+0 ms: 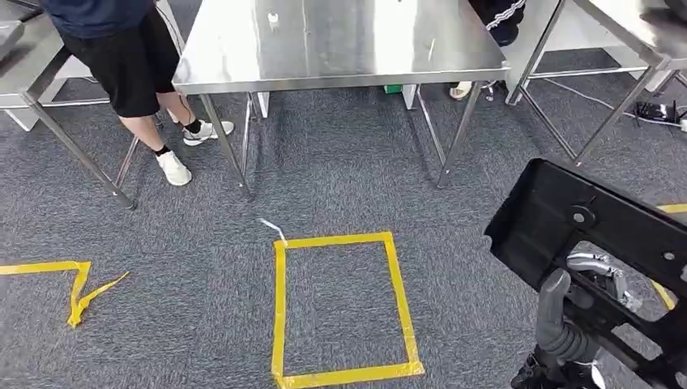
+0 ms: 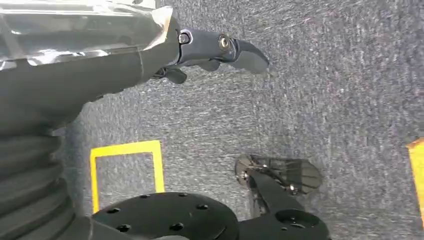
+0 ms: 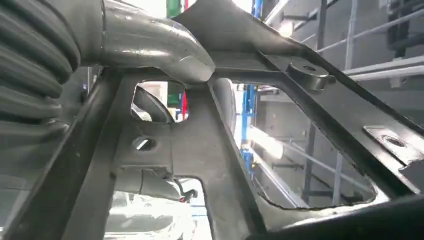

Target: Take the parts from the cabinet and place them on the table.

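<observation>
A black metal frame part (image 1: 567, 219) with cut-outs and bolt holes hangs low at the right in the head view, tilted above the carpet. My right hand (image 1: 579, 300) grips it from below, with the grey thumb along one bar. In the right wrist view the thumb (image 3: 150, 45) presses on the part's bars (image 3: 300, 100), and fingers show through a cut-out. My left hand (image 2: 220, 47) hangs over the carpet with its dark fingers stretched out and nothing in them. The steel table (image 1: 340, 40) stands ahead, with its top nearly bare.
A yellow tape square (image 1: 279, 308) marks the carpet in front of the table. A person (image 1: 121, 49) in dark shorts stands at the table's left corner. More steel tables stand at the left (image 1: 32, 73) and right (image 1: 640, 24), with cables (image 1: 656, 109) under the right one.
</observation>
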Tool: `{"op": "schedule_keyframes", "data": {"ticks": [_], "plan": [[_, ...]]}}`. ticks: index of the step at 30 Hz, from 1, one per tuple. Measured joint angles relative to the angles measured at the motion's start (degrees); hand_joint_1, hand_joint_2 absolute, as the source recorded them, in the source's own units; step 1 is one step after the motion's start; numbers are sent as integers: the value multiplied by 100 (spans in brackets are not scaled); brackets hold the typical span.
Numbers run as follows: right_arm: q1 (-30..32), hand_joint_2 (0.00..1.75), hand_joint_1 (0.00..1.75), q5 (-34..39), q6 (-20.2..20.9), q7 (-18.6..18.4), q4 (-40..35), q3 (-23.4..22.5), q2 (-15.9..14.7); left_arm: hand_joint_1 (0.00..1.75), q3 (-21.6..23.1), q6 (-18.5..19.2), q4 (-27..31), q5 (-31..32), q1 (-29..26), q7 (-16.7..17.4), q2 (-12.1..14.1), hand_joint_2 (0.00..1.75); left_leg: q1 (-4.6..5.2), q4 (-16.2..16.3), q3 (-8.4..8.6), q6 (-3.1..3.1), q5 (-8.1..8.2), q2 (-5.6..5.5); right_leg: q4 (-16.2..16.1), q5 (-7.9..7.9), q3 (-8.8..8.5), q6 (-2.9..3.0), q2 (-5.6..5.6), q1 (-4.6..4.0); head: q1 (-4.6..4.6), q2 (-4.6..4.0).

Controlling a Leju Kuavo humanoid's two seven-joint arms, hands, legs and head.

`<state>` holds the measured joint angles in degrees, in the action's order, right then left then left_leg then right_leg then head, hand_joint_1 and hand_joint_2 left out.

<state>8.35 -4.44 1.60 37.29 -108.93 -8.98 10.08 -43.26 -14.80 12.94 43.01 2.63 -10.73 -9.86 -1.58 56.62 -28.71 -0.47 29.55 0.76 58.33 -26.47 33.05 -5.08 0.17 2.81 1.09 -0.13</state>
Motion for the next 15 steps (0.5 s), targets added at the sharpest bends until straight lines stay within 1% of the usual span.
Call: {"op": "schedule_keyframes", "data": {"ticks": [1,2,3,4,5,6,7,8,9,10,11,12,13,14,15], "plan": [[12,175,175,0,0,0,18,0,-13,0,-7,0,0,0,0,0,-2,175,3,-20,-5,-14,-11,-5,44,-21,24,90,-3,-11,-40,0],[3,175,175,9,0,0,17,-4,-15,0,-11,2,0,0,-4,4,0,175,-1,-40,8,-18,-15,-7,72,-35,35,121,0,-23,-48,0],[-2,175,175,7,0,0,17,0,-13,0,-15,0,-2,0,-1,7,0,175,-32,-38,20,-36,2,-2,78,-52,32,185,21,-24,-57,0],[5,175,175,7,0,0,17,7,-13,0,-17,0,-2,-2,4,7,-7,175,-57,11,21,-52,58,-13,66,-47,8,250,24,-9,-70,0],[-4,175,175,9,0,0,17,7,-11,0,-17,0,-2,-2,18,7,-4,175,-57,227,-82,-41,181,-21,65,-65,-11,276,23,-17,-79,0],[-21,175,175,7,0,0,20,7,-13,0,-22,0,-2,-2,20,4,-5,175,-34,691,-330,-30,399,-35,65,-79,-16,308,21,-37,-87,0],[-19,175,175,7,0,0,20,13,-9,0,-24,0,-2,-9,20,4,-4,175,-19,1191,-610,-23,592,-37,66,-90,-19,355,20,-64,-105,0],[-18,175,175,7,0,0,20,15,-9,0,-30,0,0,-37,37,-7,-4,175,-8,1631,-870,-9,725,-36,66,-99,-22,368,19,-94,-100,0],[-20,175,175,7,0,0,26,15,-11,0,-37,-2,0,-37,57,15,0,175,1,1906,-1058,14,742,-37,66,-115,-33,393,21,-122,-98,0],[-19,175,175,7,0,0,28,17,-11,0,-44,-2,-2,-41,45,26,2,175,12,1898,-1102,52,625,-39,66,-127,-55,410,31,-151,-98,0],[-18,175,175,9,-4,0,31,20,-9,0,-57,-2,-2,-55,32,33,2,175,30,1665,-1036,104,400,-45,66,-144,-86,432,46,-168,-98,0],[-18,175,175,11,-20,0,33,20,-11,0,-76,-2,-2,-81,17,44,7,175,56,1198,-854,171,85,-66,65,-161,-126,451,74,-181,-98,0],[-21,175,175,11,-28,0,33,24,-9,0,-87,0,-2,-109,10,44,7,175,100,683,-644,258,-188,-97,60,-175,-155,459,90,-202,-101,0],[-19,175,175,11,-39,0,33,31,-9,0,-105,0,-2,-127,13,44,19,175,146,352,-504,370,-232,-110,55,-190,-155,450,94,-176,-90,0],[-23,175,175,11,-42,0,33,31,-11,0,-122,0,-4,-146,27,44,18,175,152,252,-475,356,-166,-73,63,-221,-145,400,98,-282,-72,0]]}}
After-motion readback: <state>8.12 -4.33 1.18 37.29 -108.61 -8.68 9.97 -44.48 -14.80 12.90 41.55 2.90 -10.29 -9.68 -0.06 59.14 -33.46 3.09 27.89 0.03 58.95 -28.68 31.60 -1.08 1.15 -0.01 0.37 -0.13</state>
